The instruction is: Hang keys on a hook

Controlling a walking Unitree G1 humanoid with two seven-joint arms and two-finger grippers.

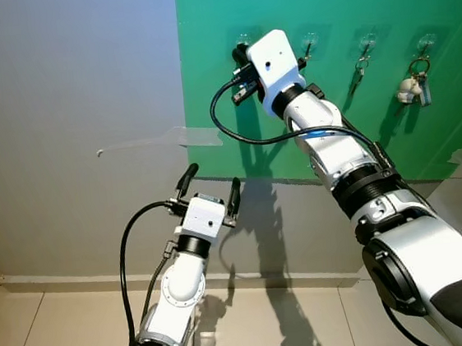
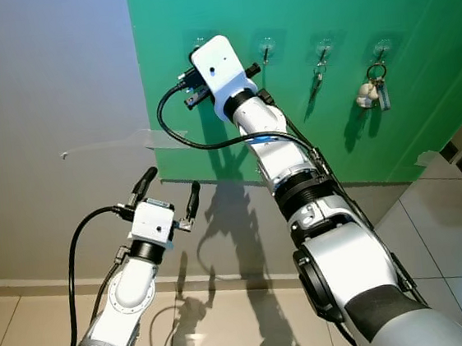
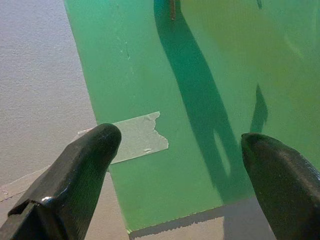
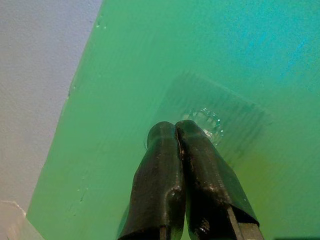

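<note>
Nearest the camera, the left gripper (image 1: 209, 188) is hovering low in front of the grey wall (image 1: 68, 116), its two long, glossy black fingers (image 3: 82, 172) standing wide apart and holding nothing. In the left wrist view those rounded fingertips are framing the lower edge of the green panel (image 1: 346, 12), a smooth matte sheet, where a strip of translucent, wrinkled tape (image 3: 137, 137) is fastening its corner to the finely textured grey wall.

Higher and farther away, the silver right arm is reaching up toward 12 o'clock, and the right gripper (image 4: 175, 131) is pressing against the green panel at the leftmost clear hook (image 4: 205, 122). Its fingers are closed flat against each other, and no key can be made out between them. The hook is sitting just beyond the fingertips, at about 3 o'clock from them in the right wrist view; it is a small, glassy, round piece mounted on a transparent rectangular adhesive pad.

Farther along the panel, toward 3 o'clock from the right gripper, three more clear hooks are running in a row. The second hook (image 2: 267, 49) is appearing bare, the third (image 2: 321, 49) is carrying a small dark item too small to identify, and the last is holding the keys (image 2: 373, 88): a metal ring with a whitish, rounded charm and a pale tag, hanging with its long axis pointing straight down, well apart from both grippers.
</note>
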